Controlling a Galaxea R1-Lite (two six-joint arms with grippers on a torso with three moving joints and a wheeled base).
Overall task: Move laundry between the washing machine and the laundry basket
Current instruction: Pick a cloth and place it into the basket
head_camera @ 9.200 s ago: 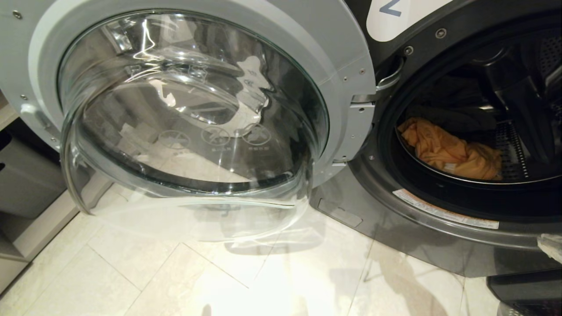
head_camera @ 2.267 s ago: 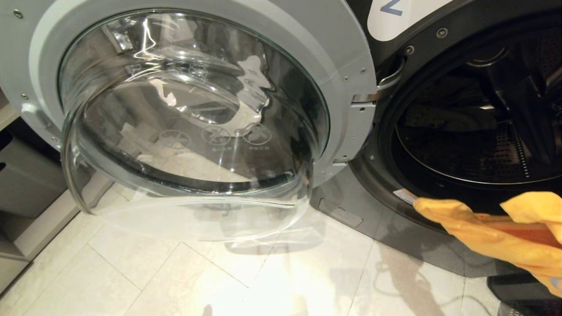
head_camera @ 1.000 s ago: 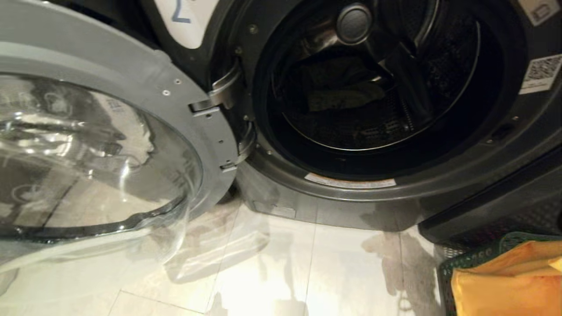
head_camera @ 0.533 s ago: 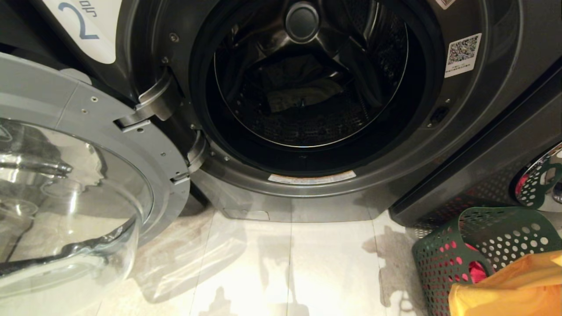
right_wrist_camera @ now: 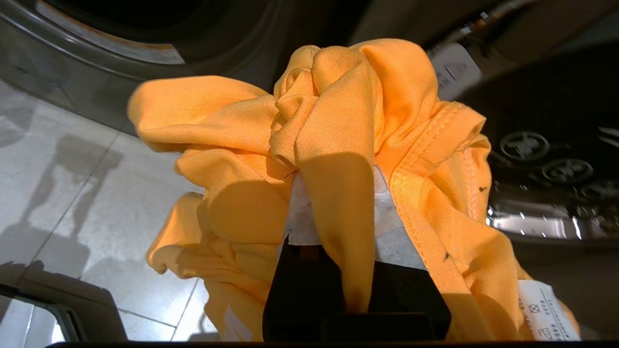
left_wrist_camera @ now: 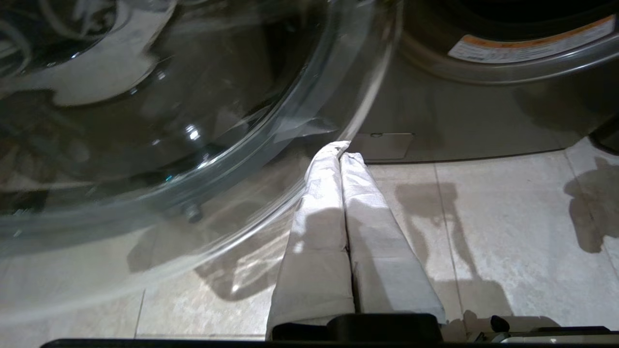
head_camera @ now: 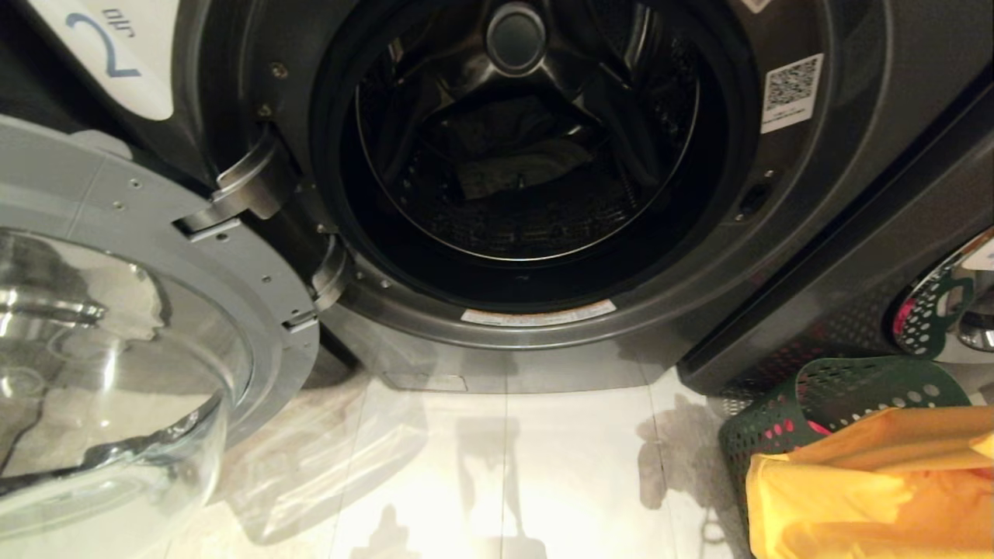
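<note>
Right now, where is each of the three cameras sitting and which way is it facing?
Head: up on the robot, looking down into the open washing machine; laundry basket at right; no arm shows.
Left wrist: behind the shut left gripper, low over floor tiles, beside the glass door.
Right wrist: behind the right gripper, shut on the orange garment.
Head and right wrist share the garment.

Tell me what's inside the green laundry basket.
Through the holes of the laundry basket, something red or pink shows. The orange garment, held by the right end effector, covers the rest of the inside.
</note>
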